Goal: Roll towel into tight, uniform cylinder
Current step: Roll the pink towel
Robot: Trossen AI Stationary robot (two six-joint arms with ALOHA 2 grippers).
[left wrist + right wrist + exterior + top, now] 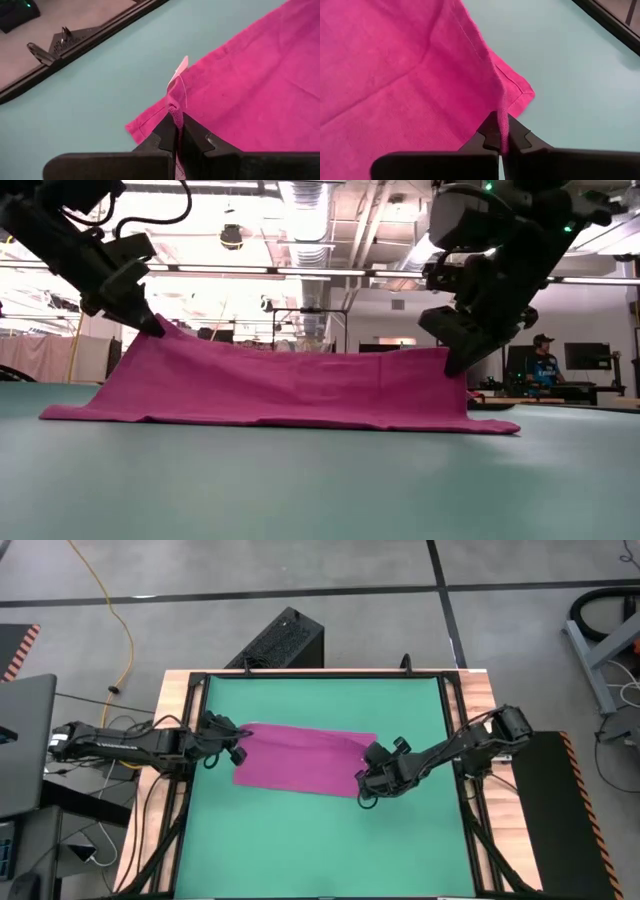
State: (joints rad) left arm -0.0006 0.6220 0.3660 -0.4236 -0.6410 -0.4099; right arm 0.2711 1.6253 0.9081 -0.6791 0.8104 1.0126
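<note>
The magenta-pink towel [300, 758] lies spread across the middle of the green mat [320, 840]. Both of its short ends are raised, and its lower edge [280, 420] rests on the mat. A small white tag [179, 75] sticks up at its left end. My left gripper [240, 745] is shut on the towel's left end. My right gripper [368, 778] is shut on its right end. In the low view the cloth sags slightly between the two raised ends. My left gripper pinches the towel's edge [173, 109] between its two fingers, close to the white tag and the left corner. It comes slanting down from the table's left. That end is raised [165, 330], and the cloth slopes down from it to the mat. My right gripper pinches the hemmed edge [503, 107] of the towel between its two fingers, near the right corner. It comes slanting down from the table's right. That end is held up [450, 365], and the corner below it [522, 95] lies on the mat.
A dark frame [455, 730] and wooden rails border the mat. A black box [280, 640] stands just past the far edge and a laptop [25, 740] sits to the left. Bare mat lies in front of and behind the towel. A person [543, 360] sits in the room beyond.
</note>
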